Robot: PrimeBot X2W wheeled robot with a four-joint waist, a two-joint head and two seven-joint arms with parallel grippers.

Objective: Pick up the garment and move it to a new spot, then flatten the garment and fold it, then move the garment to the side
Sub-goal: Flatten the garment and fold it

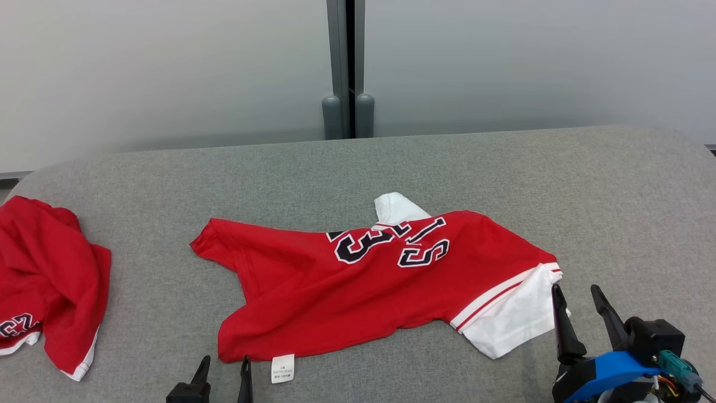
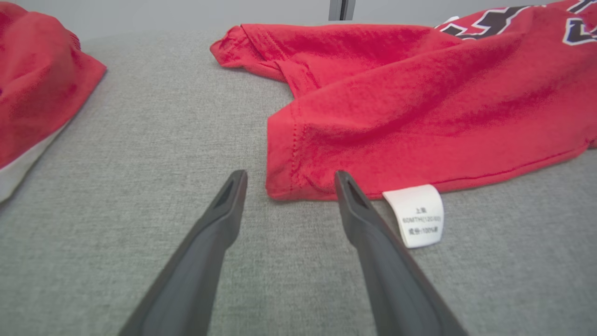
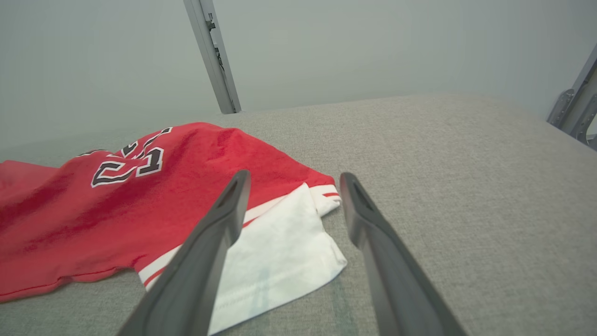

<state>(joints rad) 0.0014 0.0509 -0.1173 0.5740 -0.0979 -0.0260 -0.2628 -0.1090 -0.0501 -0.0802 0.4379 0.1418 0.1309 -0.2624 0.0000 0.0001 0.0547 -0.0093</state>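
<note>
The garment [image 1: 358,285] is a red jersey with white sleeves and dark numbers, lying spread and rumpled on the grey table [image 1: 391,168]. Its hem corner and white care label [image 2: 415,214] lie just beyond my left gripper [image 1: 224,364], which stands open and empty at the bottom edge of the head view; in the left wrist view the left gripper [image 2: 289,179] has its tips right at the red hem [image 2: 298,182]. My right gripper [image 1: 576,294] is open beside the white sleeve [image 3: 280,252], empty, and the right gripper [image 3: 294,179] hovers over that sleeve's edge.
A second red jersey [image 1: 45,280] lies bunched at the table's left edge, also seen as red cloth [image 2: 32,93] at the left of the left wrist view. Bare grey table stretches behind and to the right of the garment. A grey post [image 1: 347,67] stands behind the table.
</note>
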